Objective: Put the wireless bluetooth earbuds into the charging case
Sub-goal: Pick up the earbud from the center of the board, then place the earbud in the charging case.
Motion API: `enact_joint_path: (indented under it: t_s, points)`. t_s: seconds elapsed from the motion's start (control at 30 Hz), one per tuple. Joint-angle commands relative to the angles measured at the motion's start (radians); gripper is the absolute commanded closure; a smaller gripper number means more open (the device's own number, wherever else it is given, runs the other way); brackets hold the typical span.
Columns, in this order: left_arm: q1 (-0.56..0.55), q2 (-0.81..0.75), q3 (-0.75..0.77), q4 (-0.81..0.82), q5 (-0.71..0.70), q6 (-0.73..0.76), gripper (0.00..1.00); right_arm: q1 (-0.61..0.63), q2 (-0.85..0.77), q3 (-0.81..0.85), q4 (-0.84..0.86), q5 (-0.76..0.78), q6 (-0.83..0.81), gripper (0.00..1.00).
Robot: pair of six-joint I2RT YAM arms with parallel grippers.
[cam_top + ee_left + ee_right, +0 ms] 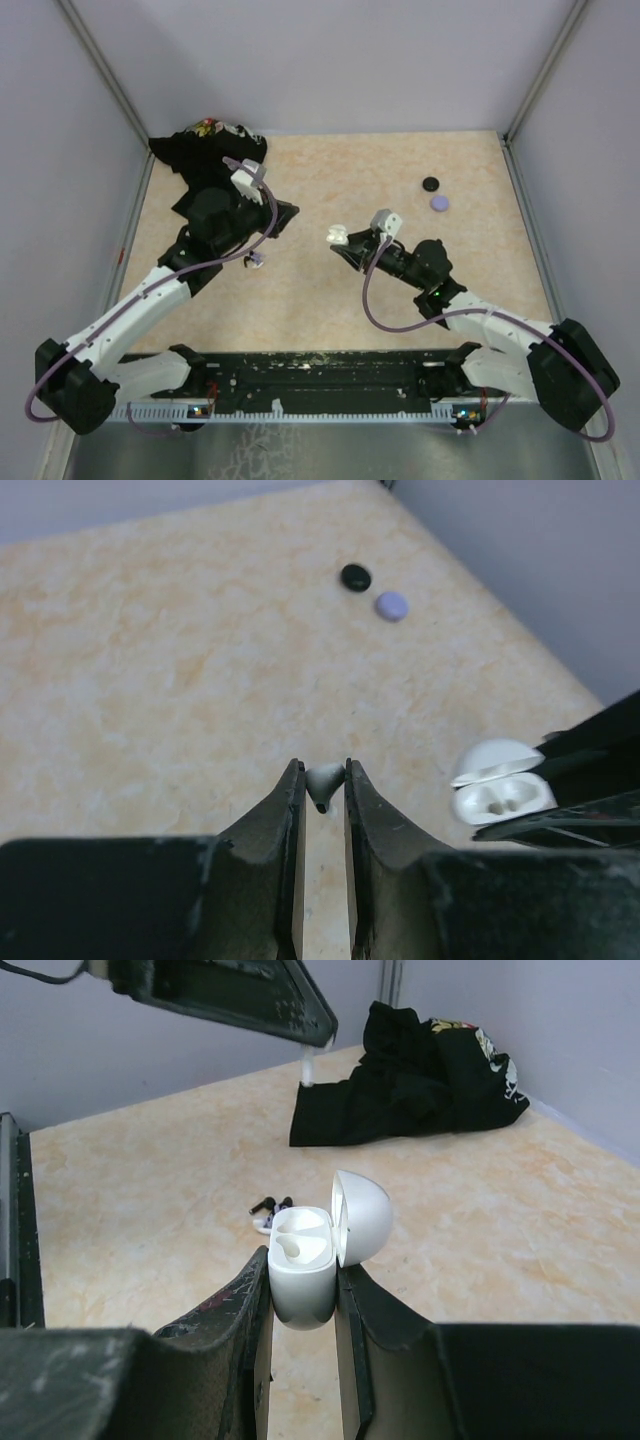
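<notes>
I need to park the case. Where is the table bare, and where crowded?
Bare: the far middle, between the black cloth and the black disc and lavender disc; the near strip along the base rail. Crowded: centre-left, where a small black and white thing lies by the left gripper, facing the right gripper and its open case.

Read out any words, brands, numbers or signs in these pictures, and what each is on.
No text can be read.
The black cloth bears a coloured print, too blurred to tell whether it holds letters.
The white charging case shows no marking.
</notes>
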Motion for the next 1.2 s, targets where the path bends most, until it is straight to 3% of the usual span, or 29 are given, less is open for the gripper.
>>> enact_joint_path:
  t_s: [0.0,0.63,1.17]
  points:
    - [-0.05,-0.057,0.005,0.172,0.08,0.057,1.0,0.003,0.034,0.042,0.172,-0.001,-0.005,1.0]
    - [-0.297,-0.002,0.016,0.319,-0.007,0.141,1.0,0.013,0.101,0.006,0.444,0.015,0.005,1.0]
    - [-0.331,0.013,0.043,0.33,-0.062,0.176,1.0,0.015,0.1,-0.016,0.481,0.008,0.016,1.0]
